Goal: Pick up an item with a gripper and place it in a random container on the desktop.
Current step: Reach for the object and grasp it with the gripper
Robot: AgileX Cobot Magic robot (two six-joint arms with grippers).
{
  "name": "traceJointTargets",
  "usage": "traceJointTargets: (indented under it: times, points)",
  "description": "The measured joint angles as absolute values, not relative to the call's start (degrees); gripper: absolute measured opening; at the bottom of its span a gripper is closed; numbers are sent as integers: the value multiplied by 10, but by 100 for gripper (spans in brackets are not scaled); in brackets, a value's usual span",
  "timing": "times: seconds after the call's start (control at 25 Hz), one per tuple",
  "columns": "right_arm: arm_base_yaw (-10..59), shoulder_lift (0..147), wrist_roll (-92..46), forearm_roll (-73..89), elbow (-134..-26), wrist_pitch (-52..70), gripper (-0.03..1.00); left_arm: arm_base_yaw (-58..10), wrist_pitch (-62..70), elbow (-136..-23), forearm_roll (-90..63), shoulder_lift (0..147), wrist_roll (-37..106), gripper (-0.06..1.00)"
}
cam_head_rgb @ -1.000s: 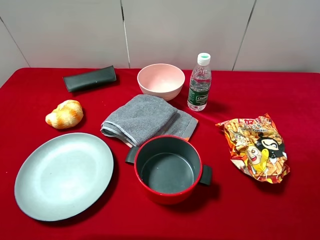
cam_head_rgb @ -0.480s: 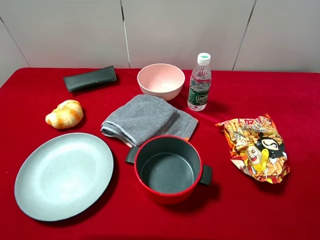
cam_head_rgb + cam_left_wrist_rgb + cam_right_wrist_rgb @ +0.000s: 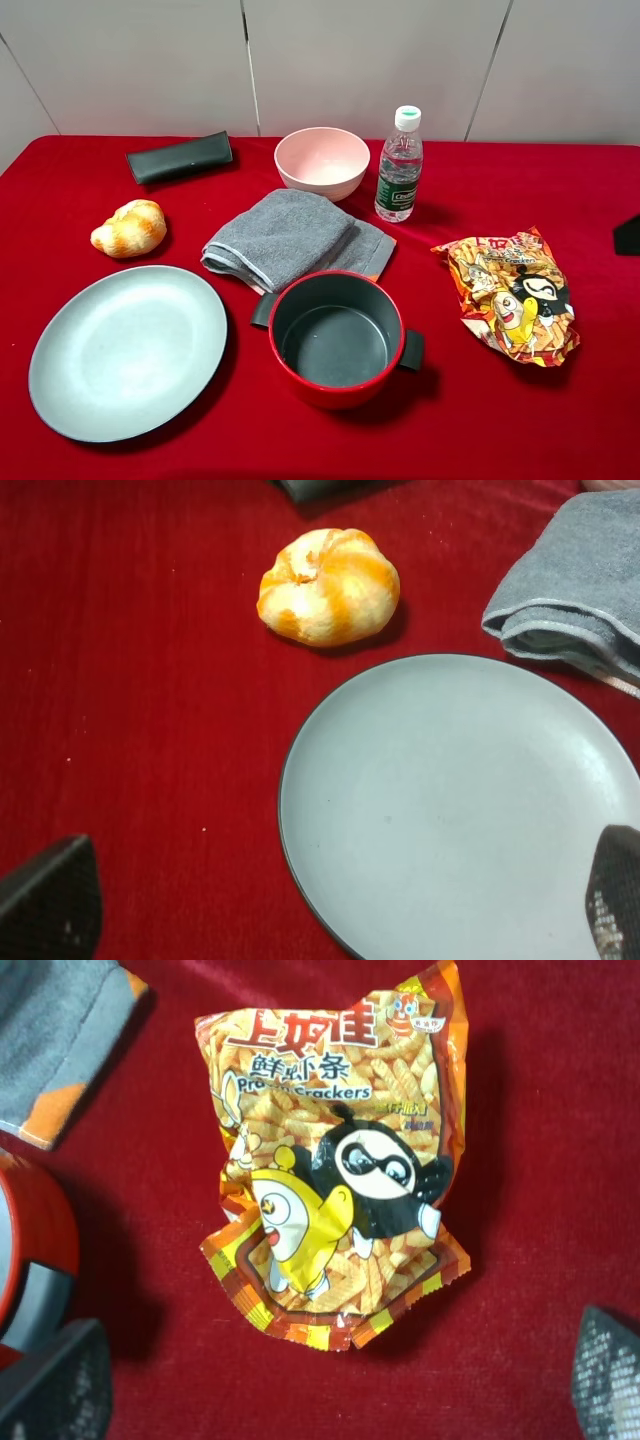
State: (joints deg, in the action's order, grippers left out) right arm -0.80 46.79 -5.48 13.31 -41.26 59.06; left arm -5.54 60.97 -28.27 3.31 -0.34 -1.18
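snack bag (image 3: 510, 297) flat, long axis front-to-back, title rearward

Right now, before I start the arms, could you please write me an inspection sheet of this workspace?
Surface: red cloth covers the table; no spill seen.
Job's things: snack bag lies flat on the right side; grey-blue plate at front left, nothing on it.
Clutter: red pot, grey towel, pink bowl, upright water bottle, bread roll, dark case.
Grippers: left gripper open short of the plate, holding nothing; right gripper open to the right of the snack bag, not touching it.
Cables: nothing seen.
Surroundings: white panelled wall behind the table.
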Motion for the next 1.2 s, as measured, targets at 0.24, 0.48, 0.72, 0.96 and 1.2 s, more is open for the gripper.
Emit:
traceJointTargets:
  times: [0.24, 0.48, 0.72, 0.96, 1.2]
  points:
    - [-9, 549, -59, 137, -449, 602, 69, -55, 610, -283, 33, -3, -12, 96]
    - [-9, 617, -59, 137, -474, 603, 69, -55, 610, -283, 33, -3, -12, 96]
    - [-9, 678, -65, 141, -491, 600, 69, -55, 610, -283, 33, -3, -12, 96]
    - [-9, 723, -88, 157, -492, 577, 69, -55, 610, -283, 33, -3, -12, 96]
    - [-9, 760, -118, 171, -492, 551, 69, -55, 610, -283, 33, -3, -12, 96]
